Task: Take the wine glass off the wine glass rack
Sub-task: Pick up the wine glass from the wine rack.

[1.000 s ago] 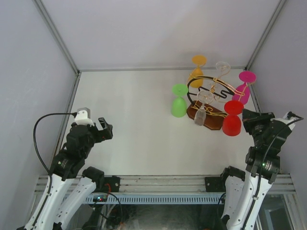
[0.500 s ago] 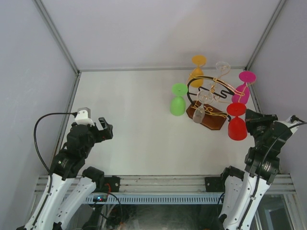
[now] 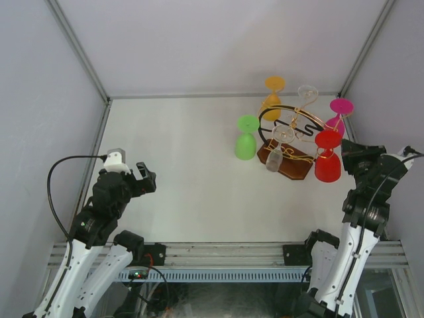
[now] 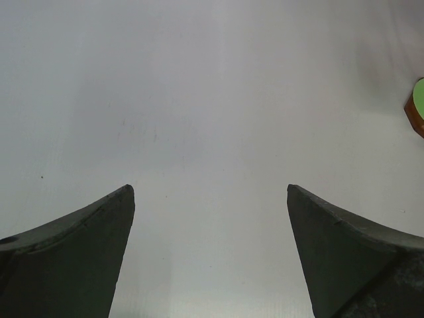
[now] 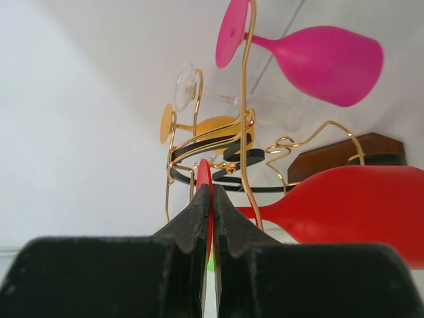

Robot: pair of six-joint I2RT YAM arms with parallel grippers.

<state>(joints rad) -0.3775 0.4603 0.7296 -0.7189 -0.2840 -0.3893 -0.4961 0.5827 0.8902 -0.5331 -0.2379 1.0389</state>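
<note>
The wine glass rack has a dark brown base [image 3: 286, 165], a black wavy arch [image 3: 273, 111] and gold wire arms [image 5: 244, 99]. My right gripper [image 5: 211, 189] is shut on the thin foot of the red wine glass [image 5: 351, 205], which is held upside down at the rack's right side [image 3: 326, 165]. Its stem crosses a gold wire arm; I cannot tell if they touch. In the top view the right gripper [image 3: 346, 154] is just right of the glass. My left gripper [image 3: 143, 179] is open and empty over bare table at the near left [image 4: 211, 192].
Other glasses hang on the rack: green [image 3: 246, 140], orange [image 3: 272, 98], pink [image 3: 336, 118] and two clear ones [image 3: 306, 93] [image 3: 276, 158]. The rack stands in the back right corner, close to the grey walls and metal frame posts [image 3: 363, 53].
My right gripper has carried the red glass to the right and then toward the back. The rack shifted slightly. The left arm has not moved.
</note>
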